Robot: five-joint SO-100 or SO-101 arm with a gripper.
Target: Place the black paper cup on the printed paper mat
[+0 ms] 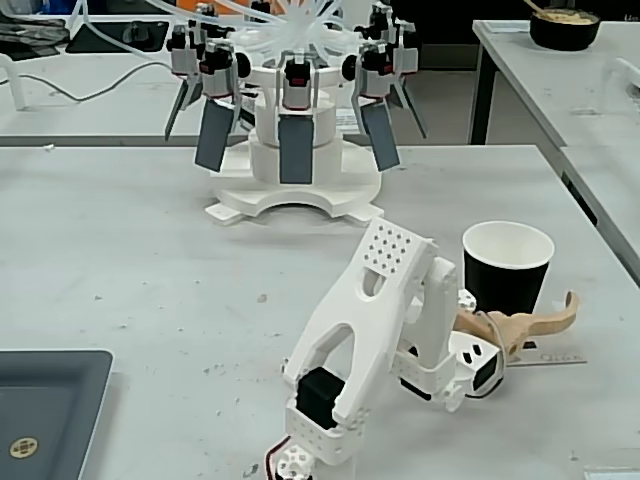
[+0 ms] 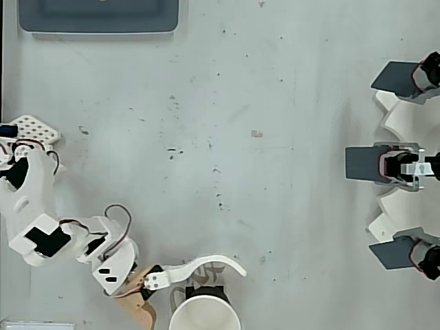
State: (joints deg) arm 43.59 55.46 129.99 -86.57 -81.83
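Presently the black paper cup (image 1: 507,268) stands upright near the right edge of the worktop (image 1: 150,260) in the fixed view; in the overhead view it sits at the bottom edge of the picture, its white rim, interior and part of its black side showing (image 2: 205,313). The gripper (image 1: 535,322) is at the cup. Its jaws stand wide: in the overhead view the white curved finger (image 2: 206,265) arcs past one side of the cup and the tan finger (image 2: 141,309) lies on the other, the cup between them. Whether either finger touches the cup wall cannot be told. A thin pale sheet edge (image 1: 555,360) shows beneath the gripper in the fixed view; its print cannot be made out. The white arm (image 1: 375,330) is folded low over the worktop. A dark grey tray (image 1: 45,410) occupies the near left corner in the fixed view. A white multi-armed fixture (image 1: 295,120) stands at the far edge.
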